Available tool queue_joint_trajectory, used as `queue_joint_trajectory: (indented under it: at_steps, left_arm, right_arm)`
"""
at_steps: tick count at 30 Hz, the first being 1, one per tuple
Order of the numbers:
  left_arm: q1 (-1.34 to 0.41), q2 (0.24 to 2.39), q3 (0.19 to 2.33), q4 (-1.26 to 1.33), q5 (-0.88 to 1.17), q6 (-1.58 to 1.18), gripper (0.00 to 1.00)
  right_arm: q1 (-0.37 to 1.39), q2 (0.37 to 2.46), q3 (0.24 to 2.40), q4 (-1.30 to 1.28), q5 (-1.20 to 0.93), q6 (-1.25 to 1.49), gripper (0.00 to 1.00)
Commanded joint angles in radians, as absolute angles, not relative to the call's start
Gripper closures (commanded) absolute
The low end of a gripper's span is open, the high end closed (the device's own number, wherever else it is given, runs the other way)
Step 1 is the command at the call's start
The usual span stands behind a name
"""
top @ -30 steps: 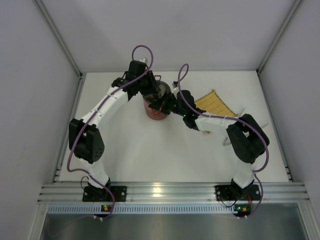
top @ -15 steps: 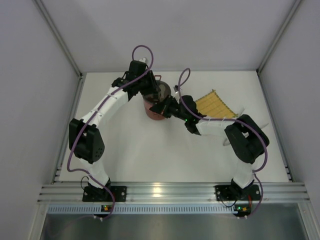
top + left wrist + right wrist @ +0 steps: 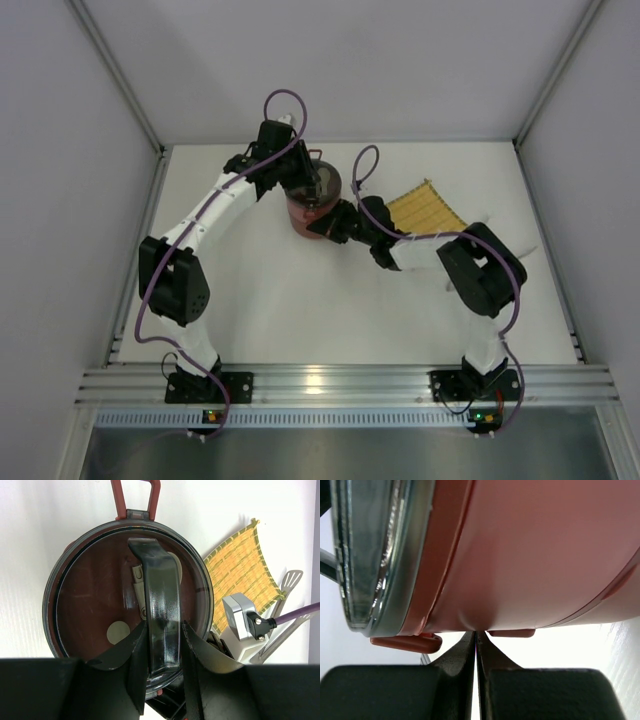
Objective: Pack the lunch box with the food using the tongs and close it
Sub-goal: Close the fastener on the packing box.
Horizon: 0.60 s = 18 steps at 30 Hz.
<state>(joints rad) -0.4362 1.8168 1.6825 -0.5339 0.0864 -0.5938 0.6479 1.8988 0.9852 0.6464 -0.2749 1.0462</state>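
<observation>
Left gripper [image 3: 164, 630] clamps the handle [image 3: 161, 600] on the lunch box [image 3: 85, 595], right gripper [image 3: 476, 636] pinched shut against its side, well inside the white table [image 3: 280, 300] edges.

No writing, label, brand, number or sign is legible on anything in view.

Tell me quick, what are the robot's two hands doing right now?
Left gripper: closed on the black handle atop the lunch box.
Right gripper: shut, holding nothing, fingers touching the lunch box's red side.
</observation>
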Motion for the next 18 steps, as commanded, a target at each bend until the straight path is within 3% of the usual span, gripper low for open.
queue_joint_trajectory:
  at_steps: [1, 4, 11, 14, 18]
  left_arm:
    - [-0.436, 1.868, 1.660, -0.712, 0.034, -0.537, 1.00]
    - [-0.436, 1.874, 1.657, -0.712, 0.040, -0.537, 1.00]
    - [-0.434, 1.873, 1.647, -0.710, 0.037, -0.535, 1.00]
    - [-0.434, 1.876, 1.646, -0.709, 0.040, -0.537, 1.00]
    - [-0.436, 1.881, 1.644, -0.710, 0.041, -0.537, 1.00]
  right_arm:
    - [0.624, 1.832, 0.989, 0.639, -0.250, 0.991, 1.00]
    - [0.624, 1.735, 0.985, 0.530, -0.224, 0.933, 1.00]
    - [0.624, 1.519, 1.077, -0.051, -0.091, 0.755, 1.00]
    - [0.606, 1.453, 1.101, -0.069, -0.040, 0.709, 0.99]
    - [0.528, 1.547, 1.273, -0.049, -0.100, 0.663, 1.00]
